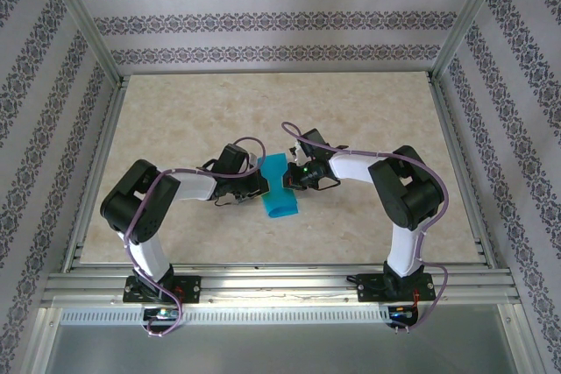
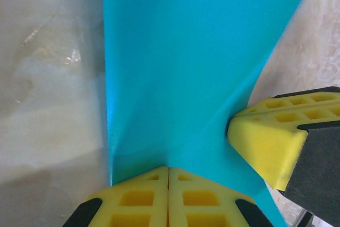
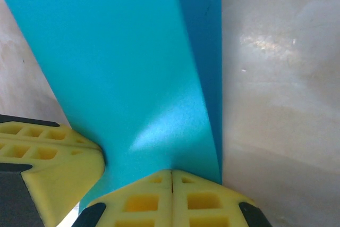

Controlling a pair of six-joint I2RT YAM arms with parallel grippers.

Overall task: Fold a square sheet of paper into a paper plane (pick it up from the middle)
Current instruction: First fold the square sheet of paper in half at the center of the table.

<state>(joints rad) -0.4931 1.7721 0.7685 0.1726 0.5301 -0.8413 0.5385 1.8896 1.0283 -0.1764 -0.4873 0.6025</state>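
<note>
One teal sheet of paper (image 1: 279, 192) is at the middle of the table (image 1: 175, 111), showing as a narrow strip running near to far. Two grippers flank it. The left gripper (image 1: 260, 188) is clamped on its left edge; the right gripper (image 1: 289, 179) is clamped on its right edge. Both pad pairs are pressed together.

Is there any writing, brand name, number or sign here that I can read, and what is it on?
None: no readable text in any of the views.
The teal-blue paper is plain, with nothing printed on it.
The yellow pads carry only moulded square pockets.
The patterned walls show ornament, no letters.
</note>
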